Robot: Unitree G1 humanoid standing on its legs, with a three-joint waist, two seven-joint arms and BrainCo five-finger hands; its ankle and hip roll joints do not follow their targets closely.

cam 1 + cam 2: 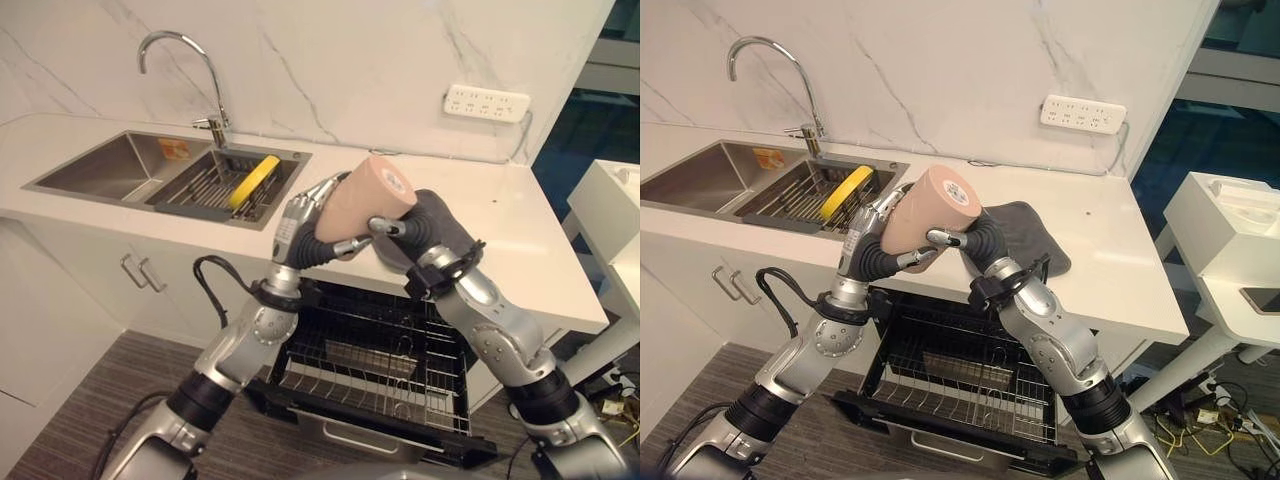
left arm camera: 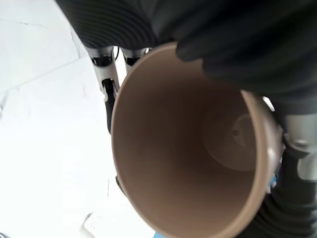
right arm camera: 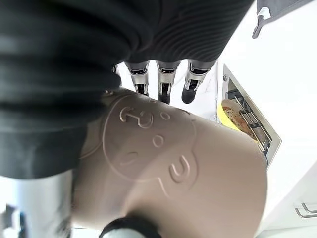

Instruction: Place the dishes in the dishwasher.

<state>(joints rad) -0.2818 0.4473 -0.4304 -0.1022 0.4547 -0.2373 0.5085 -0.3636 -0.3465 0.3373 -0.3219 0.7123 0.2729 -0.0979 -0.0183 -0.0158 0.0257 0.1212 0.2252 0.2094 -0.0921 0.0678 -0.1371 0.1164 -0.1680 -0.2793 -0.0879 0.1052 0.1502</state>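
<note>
1. Left eye: my left robot hand (image 1: 310,225) and right robot hand (image 1: 405,232) both have fingers curled on the cup (image 1: 365,197), held tilted above the worktop (image 1: 520,230), over the open dishwasher (image 1: 375,370). If one lets go too soon, I judge the cup may fall onto the rack.
2. Right eye: the mat (image 1: 1025,235) lies to the right of the cup.
3. Left wrist: the cup's open mouth faces the camera; tilt could slip it.
4. Right wrist: my fingers (image 3: 163,82) lie along the embossed wall; the hold looks thin.
</note>
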